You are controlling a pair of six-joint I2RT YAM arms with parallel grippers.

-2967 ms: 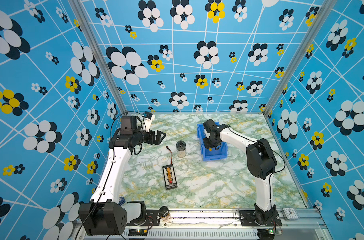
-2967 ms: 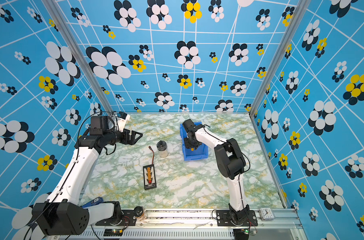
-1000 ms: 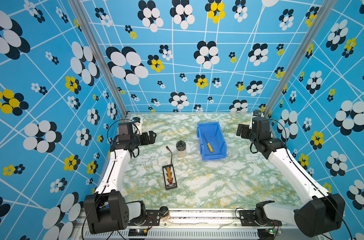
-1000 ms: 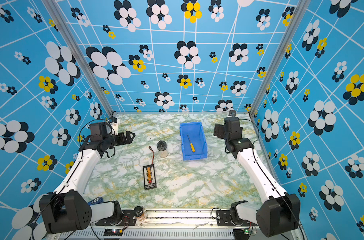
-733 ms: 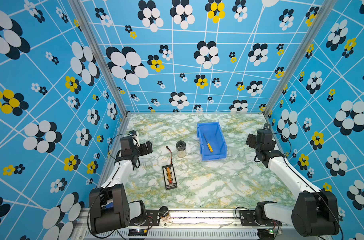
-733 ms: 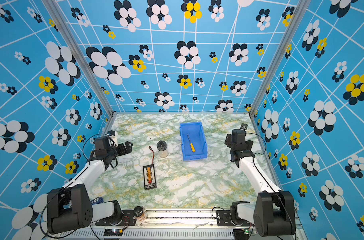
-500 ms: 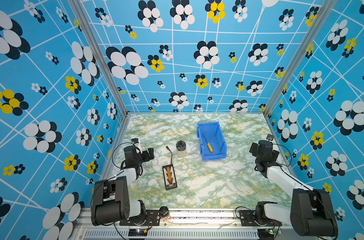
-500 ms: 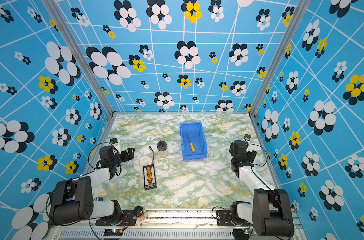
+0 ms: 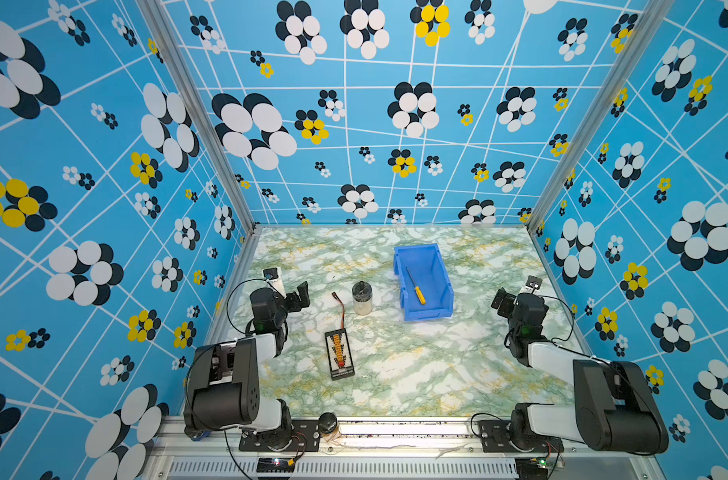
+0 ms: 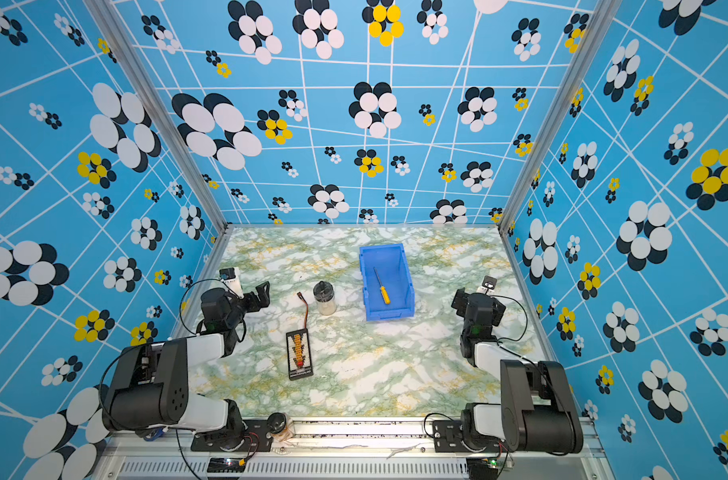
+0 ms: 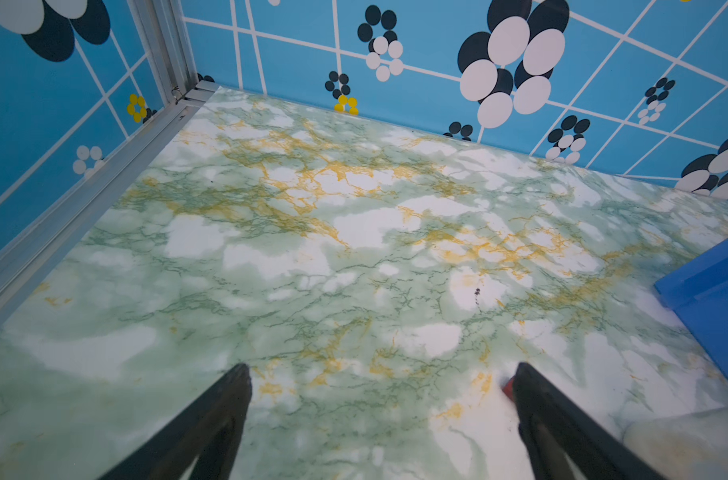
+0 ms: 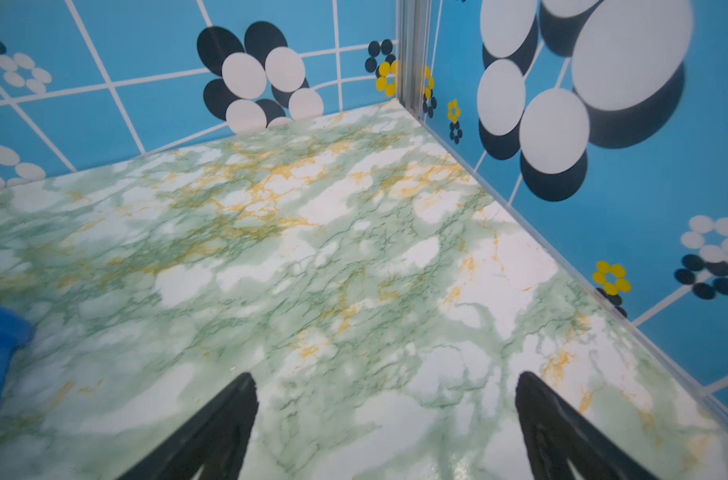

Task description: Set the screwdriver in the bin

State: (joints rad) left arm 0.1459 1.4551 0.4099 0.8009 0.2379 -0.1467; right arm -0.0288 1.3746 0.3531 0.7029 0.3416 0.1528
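and there it is: the screwdriver (image 9: 416,287) lies inside the bin (image 9: 427,312), flat on the floor. its yellow handle points toward the low front wall and its thin dark shaft slants away toward the back wall. both top views show it that way, touching neither long side wall.

the bin sits on the marble-patterned table (image 9: 395,374), a little right of the middle and toward the back. to its left stands a small glass jar (image 9: 362,297) with a black lid, upright and apart from the bin. nearer the front a black circuit board (image 9: 339,353) lies flat, and its wire (image 9: 341,306) curls up to end just beside the jar.

now the arms. the left gripper (image 11: 381,368) sits low over the table by the left wall, well apart from the bin. its wrist view shows the two black fingers (image 11: 229,399) spread wide with only bare marble between them, so it grips nothing at all. a blue corner of the bin shows at the edge of that view.

the right gripper (image 12: 386,375) is over by the right wall, also well clear of the bin. its fingers (image 12: 536,407) stand just as wide apart, with marble between them and nothing held. a blurred strip of the bin shows at the side of its wrist view. both arms are folded low, elbows close to the front rail.
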